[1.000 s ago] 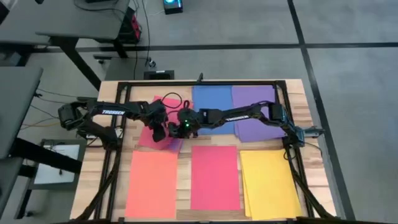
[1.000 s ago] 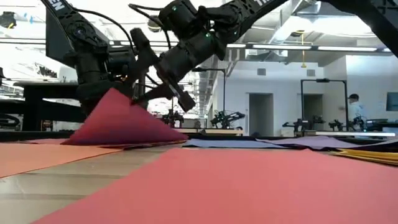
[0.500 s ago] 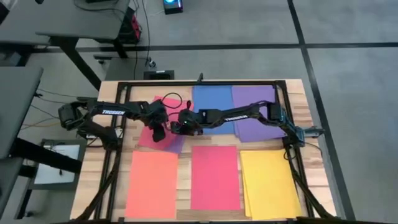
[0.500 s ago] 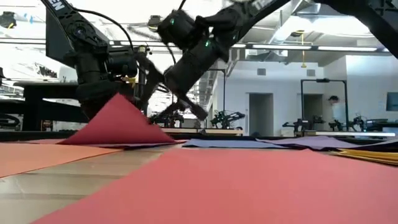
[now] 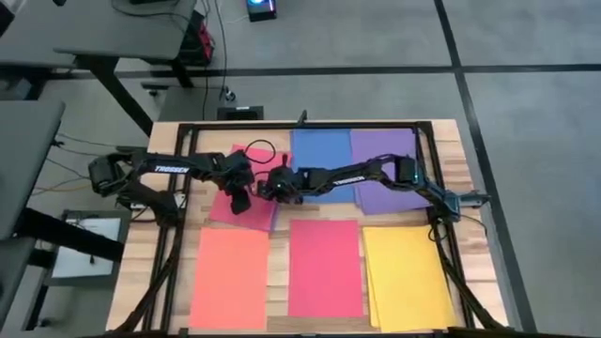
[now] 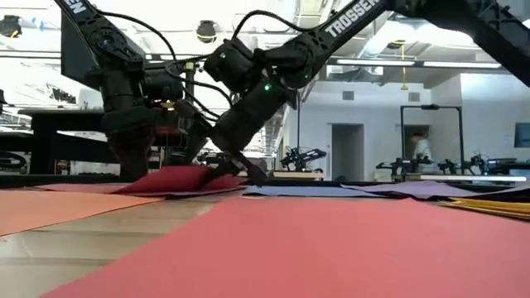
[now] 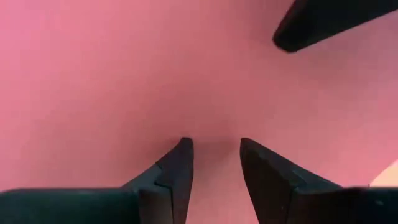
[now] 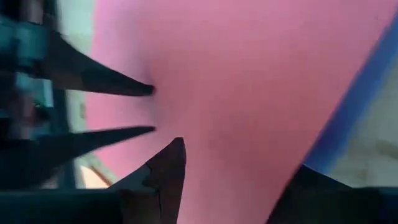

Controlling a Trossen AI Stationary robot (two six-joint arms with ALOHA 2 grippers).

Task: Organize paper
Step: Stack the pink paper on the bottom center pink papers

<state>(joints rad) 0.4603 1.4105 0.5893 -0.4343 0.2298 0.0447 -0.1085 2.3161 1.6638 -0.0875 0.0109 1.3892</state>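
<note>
Paper: we count six sheets on the wooden tabletop (image 5: 451, 141), and we place each relative to the pink-red sheet (image 5: 246, 188) at the far left, which both arms are working. Just beside it, toward the right arm's side, lies the blue sheet (image 5: 319, 150), and beyond that the purple sheet (image 5: 385, 155). Nearer the front edge, below the pink-red sheet, we list the salmon-orange sheet (image 5: 229, 276), a second pink-red sheet (image 5: 325, 267) and the yellow sheet (image 5: 408, 274). In the low view the worked pink-red sheet (image 6: 178, 179) bulges up slightly off the table between the two grippers. The left gripper (image 5: 238, 200) sits on this sheet; in its wrist view we see its fingers (image 7: 176, 168) parted, tips pressed to the pink surface (image 7: 124, 74). The right gripper (image 5: 272, 188) reaches across the blue sheet to the pink-red sheet's edge; its fingers (image 8: 168, 165) stand spread apart with the pink paper (image 8: 249, 81) between them, gripping nothing we can confirm.
</note>
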